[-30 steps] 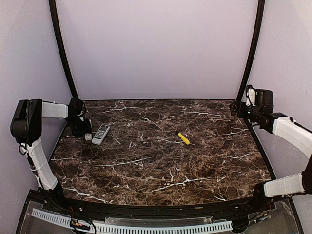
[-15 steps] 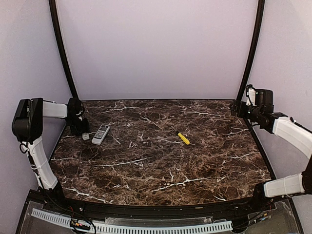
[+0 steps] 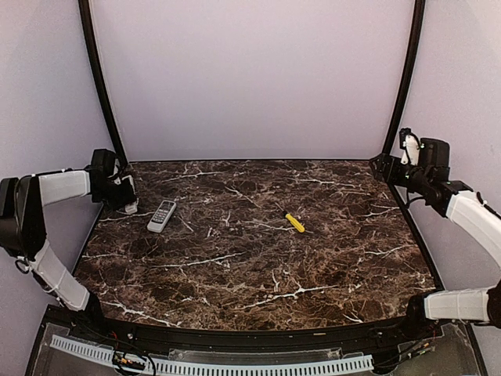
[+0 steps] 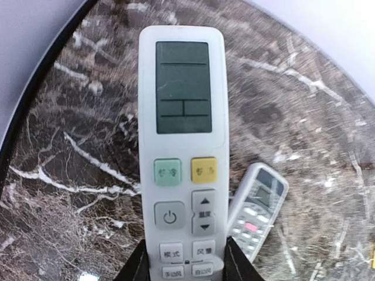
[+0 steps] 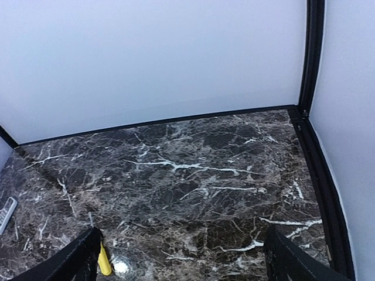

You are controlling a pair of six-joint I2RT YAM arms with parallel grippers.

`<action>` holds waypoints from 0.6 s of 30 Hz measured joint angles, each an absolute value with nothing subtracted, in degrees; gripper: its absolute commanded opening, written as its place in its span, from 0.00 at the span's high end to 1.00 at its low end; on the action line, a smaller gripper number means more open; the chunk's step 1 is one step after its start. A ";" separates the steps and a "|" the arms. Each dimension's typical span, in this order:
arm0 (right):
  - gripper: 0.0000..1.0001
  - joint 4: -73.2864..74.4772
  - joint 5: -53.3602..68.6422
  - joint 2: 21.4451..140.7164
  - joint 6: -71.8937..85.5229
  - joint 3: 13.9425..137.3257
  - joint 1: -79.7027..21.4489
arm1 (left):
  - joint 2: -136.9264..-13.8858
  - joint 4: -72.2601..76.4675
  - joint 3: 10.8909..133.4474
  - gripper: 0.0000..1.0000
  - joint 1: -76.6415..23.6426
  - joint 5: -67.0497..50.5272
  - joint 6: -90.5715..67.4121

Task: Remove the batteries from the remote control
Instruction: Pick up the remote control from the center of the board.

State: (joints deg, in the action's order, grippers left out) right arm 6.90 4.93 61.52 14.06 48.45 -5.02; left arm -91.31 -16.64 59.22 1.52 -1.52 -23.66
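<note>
My left gripper is at the far left of the table, shut on the lower end of a white air-conditioner remote, button side toward the wrist camera; the remote shows as a white tip in the top view. A smaller grey remote lies on the marble just right of it and also shows in the left wrist view. My right gripper hangs open and empty over the far right corner. No batteries show in any view.
A yellow-handled stick tool lies near the table's middle and shows by my right gripper's left finger in the right wrist view. Black frame posts stand at both far corners. The marble table ends in black side rails.
My left arm has risen, lifting the white remote beside the grey remote. My right gripper has risen slightly.
</note>
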 measured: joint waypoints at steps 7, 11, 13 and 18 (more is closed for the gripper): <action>0.07 3.42 17.76 60.12 17.74 49.98 -8.05 | -70.57 -5.63 52.23 0.78 -0.45 -15.42 -24.43; 0.08 0.36 23.77 61.93 19.99 52.88 -15.25 | -65.39 2.39 50.63 0.78 -5.91 -25.65 -26.37; 0.08 -1.65 26.04 64.16 20.99 55.51 -19.99 | -64.10 7.09 49.80 0.78 -8.69 -30.59 -28.14; 0.11 -6.57 29.28 70.35 23.79 60.86 -29.82 | -62.98 15.35 48.86 0.78 -15.51 -38.79 -31.79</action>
State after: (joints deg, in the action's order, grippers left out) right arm -6.57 29.28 70.35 23.79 60.86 -29.82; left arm -62.98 15.35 48.86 -15.51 -38.79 -31.79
